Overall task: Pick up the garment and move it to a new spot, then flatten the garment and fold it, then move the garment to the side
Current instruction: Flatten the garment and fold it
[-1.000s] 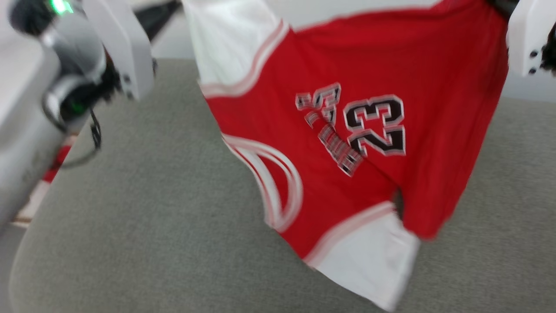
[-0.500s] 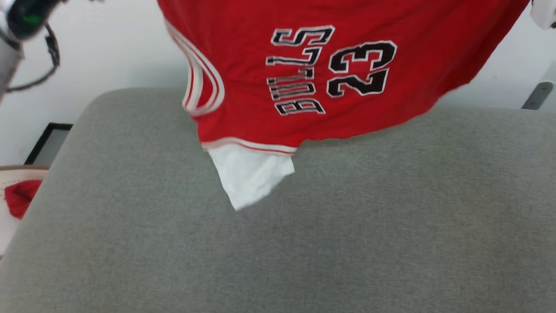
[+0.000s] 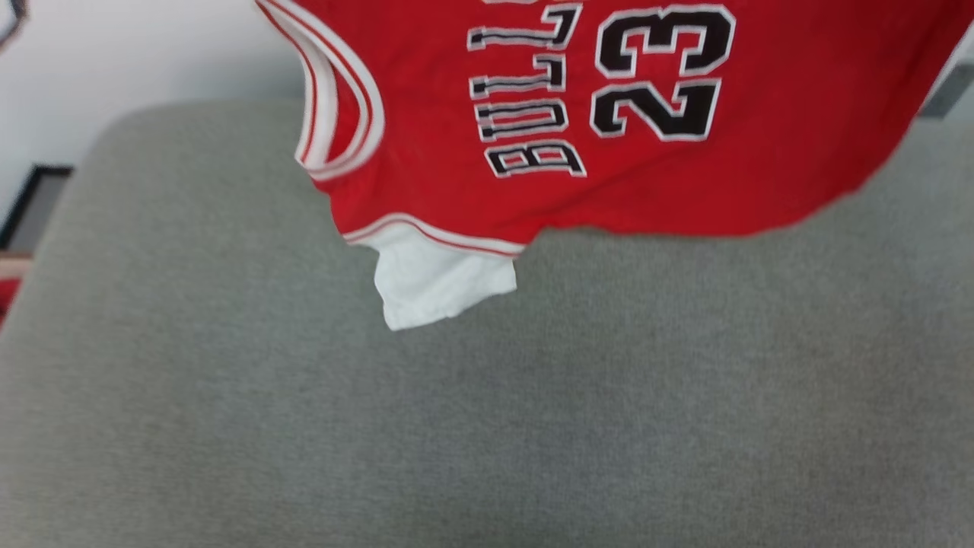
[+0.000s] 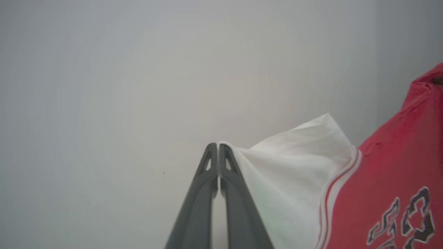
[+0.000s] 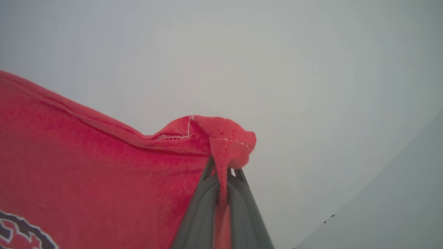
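The garment (image 3: 593, 175), a red jersey with black "BULLS 23" lettering, hangs from the top of the head view above the grey cushion (image 3: 487, 426). One white sleeve dangles lowest, near the cushion. In the left wrist view my left gripper (image 4: 218, 147) is shut on the edge of a white sleeve of the garment (image 4: 287, 173). In the right wrist view my right gripper (image 5: 223, 173) is shut on a bunched red corner of the garment (image 5: 104, 166). The cloth is stretched between the two grippers.
A pale wall (image 3: 137, 61) stands behind the cushion. A dark frame (image 3: 34, 198) lies on the floor at the left, with a bit of red cloth (image 3: 6, 301) at the left edge. A grey bar (image 3: 947, 87) shows at the right edge.
The jersey went from hanging skewed, with both forearms in view, to spread wider and lifted. The head camera has shifted; both forearms have left its view.
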Available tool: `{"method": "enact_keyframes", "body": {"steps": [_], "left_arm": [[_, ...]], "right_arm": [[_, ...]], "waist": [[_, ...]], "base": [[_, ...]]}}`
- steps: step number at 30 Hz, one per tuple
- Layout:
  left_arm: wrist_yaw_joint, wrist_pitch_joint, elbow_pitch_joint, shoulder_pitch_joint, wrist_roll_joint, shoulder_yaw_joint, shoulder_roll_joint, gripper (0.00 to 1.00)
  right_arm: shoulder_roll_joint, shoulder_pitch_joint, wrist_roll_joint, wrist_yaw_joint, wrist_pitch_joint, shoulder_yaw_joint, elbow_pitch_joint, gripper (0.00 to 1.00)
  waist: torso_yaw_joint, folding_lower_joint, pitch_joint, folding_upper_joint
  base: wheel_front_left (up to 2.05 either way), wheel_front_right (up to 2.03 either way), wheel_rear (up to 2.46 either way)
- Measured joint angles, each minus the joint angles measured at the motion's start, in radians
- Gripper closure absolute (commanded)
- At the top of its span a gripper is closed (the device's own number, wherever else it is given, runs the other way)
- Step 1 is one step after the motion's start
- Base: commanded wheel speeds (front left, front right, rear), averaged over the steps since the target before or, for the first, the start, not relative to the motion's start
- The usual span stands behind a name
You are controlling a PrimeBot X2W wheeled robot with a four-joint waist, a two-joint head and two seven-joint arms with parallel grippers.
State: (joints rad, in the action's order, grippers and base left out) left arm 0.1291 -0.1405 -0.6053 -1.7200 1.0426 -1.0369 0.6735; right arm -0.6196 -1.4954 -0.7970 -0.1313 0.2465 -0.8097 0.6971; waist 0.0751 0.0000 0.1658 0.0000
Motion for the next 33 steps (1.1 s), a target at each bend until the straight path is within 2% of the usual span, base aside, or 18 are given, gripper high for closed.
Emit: {"method": "enact_keyframes", "body": {"steps": [3, 8, 11, 15, 18, 21, 27, 33], "left_arm": [[-0.004, 0.051, -0.055, -0.058, -0.039, 0.006, -0.019, 1.00], [-0.024, 0.201, -0.149, -0.198, -0.124, 0.030, -0.075, 1.00], [-0.042, 0.307, -0.179, -0.297, -0.178, 0.044, -0.103, 1.00], [-0.049, 0.392, -0.183, -0.418, -0.239, 0.079, -0.124, 1.00], [-0.040, 0.402, -0.146, -0.446, -0.265, 0.135, -0.130, 1.00], [-0.035, 0.405, -0.070, -0.411, -0.304, 0.232, -0.132, 1.00], [-0.022, 0.404, -0.065, -0.183, -0.351, 0.358, -0.161, 1.00], [-0.005, 0.404, -0.126, 0.008, -0.340, 0.372, -0.218, 1.00]], "right_arm": [[0.026, -0.053, 0.074, 0.000, -0.060, 0.029, 0.046, 1.00], [0.114, -0.167, 0.259, 0.000, -0.294, 0.116, 0.177, 1.00], [0.139, -0.239, 0.386, 0.000, -0.437, 0.186, 0.249, 1.00], [0.155, -0.344, 0.565, 0.000, -0.504, 0.298, 0.281, 1.00], [0.177, -0.335, 0.686, 0.000, -0.507, 0.368, 0.241, 1.00], [0.204, -0.289, 0.769, 0.000, -0.510, 0.432, 0.183, 1.00], [0.249, -0.133, 0.854, 0.000, -0.510, 0.470, 0.174, 1.00], [0.252, -0.052, 0.830, 0.000, -0.510, 0.448, 0.232, 1.00]], "waist": [[-0.010, 0.0000, 0.057, 0.0000], [-0.029, 0.0000, 0.170, 0.0000], [-0.040, 0.0000, 0.243, 0.0000], [-0.047, 0.0000, 0.344, 0.0000], [-0.048, 0.0000, 0.422, 0.0000], [-0.046, 0.0001, 0.498, 0.0000], [-0.028, 0.0000, 0.619, 0.0000], [0.019, 0.0000, 0.649, 0.0000]], "base": [[0.00, 0.00, 0.00], [0.00, 0.00, 0.00], [0.00, 0.00, 0.00], [0.00, 0.00, 0.00], [0.00, 0.00, 0.00], [0.00, 0.00, 0.00], [0.00, 0.00, 0.00], [0.00, 0.00, 0.00]]}}
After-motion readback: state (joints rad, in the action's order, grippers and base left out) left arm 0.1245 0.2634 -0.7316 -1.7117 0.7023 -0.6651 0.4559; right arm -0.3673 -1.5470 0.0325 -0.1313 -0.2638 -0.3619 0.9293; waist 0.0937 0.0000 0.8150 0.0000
